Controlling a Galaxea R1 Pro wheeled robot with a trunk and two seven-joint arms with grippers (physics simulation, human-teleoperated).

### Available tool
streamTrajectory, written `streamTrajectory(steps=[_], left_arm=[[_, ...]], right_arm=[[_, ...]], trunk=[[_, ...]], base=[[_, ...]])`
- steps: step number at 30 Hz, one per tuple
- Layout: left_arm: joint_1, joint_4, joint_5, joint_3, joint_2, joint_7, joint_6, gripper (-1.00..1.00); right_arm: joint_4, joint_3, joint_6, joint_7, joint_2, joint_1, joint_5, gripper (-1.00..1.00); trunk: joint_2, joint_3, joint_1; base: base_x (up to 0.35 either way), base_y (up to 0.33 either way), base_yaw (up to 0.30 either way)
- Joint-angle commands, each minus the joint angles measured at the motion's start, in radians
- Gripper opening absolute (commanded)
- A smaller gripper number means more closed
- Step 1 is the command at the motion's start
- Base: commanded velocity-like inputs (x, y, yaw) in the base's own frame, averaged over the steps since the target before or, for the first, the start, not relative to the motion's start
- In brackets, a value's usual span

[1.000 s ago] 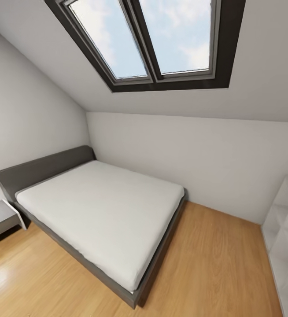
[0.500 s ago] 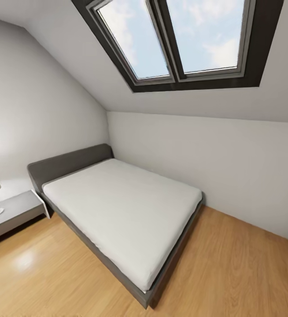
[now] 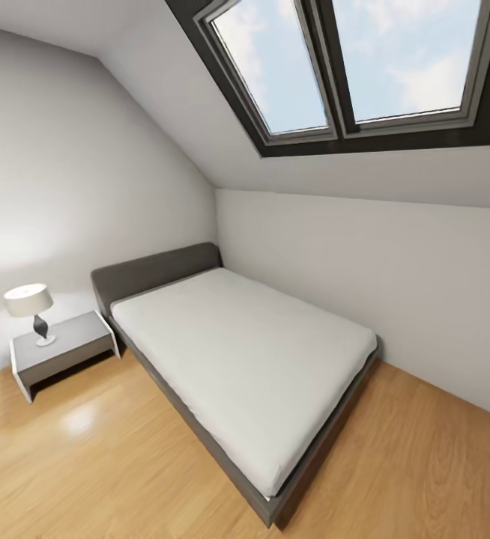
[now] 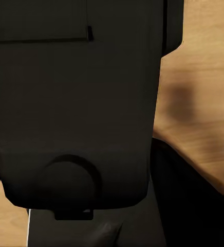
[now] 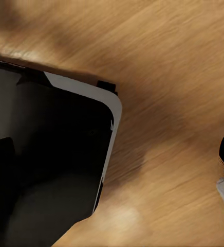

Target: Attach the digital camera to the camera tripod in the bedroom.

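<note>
You face the bedroom's bed [image 3: 245, 367] and nightstand [image 3: 65, 352] (searching, presumably); I cannot tell either gripper's state.

Daylit bedroom render, soft overall focus, wide-angle distortion.

Head view: bright, even daylight enters through the skylight [image 3: 365, 67]; a pale glare patch lies on the wood floor [image 3: 80, 419] near the nightstand [image 3: 61, 352], whose recess is in shadow. Straight wall and ceiling lines bow toward the frame edges. Wrist views: both are dim and blurred; dark robot bodywork [image 4: 76, 103] is underexposed with little detail, and the floor grain [image 5: 168, 77] smears, with soft shadows.
</note>
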Motion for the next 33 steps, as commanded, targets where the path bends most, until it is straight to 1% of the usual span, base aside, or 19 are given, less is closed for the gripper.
streamTrajectory(steps=[1, 19, 33], left_arm=[[0.000, 0.000, 0.006, -0.009, 0.000, 0.003, -0.001, -1.00], [0.000, 0.000, 0.004, -0.010, 0.000, 0.002, 0.001, -1.00], [0.000, -0.002, -0.004, -0.010, -0.002, 0.002, 0.004, -1.00]], right_arm=[[0.002, -0.008, -0.005, 0.002, -0.001, -0.001, 0.007, 1.00], [0.003, -0.008, -0.004, 0.002, -0.001, -0.001, 0.007, 1.00], [0.003, -0.008, -0.004, 0.002, -0.001, -0.001, 0.007, 1.00]], trunk=[[-0.001, 0.000, 0.000], [-0.001, 0.000, 0.000], [-0.001, 0.000, 0.000]], base=[[0.000, 0.000, 0.279], [0.012, 0.000, 0.279], [0.298, 0.000, 0.279]])
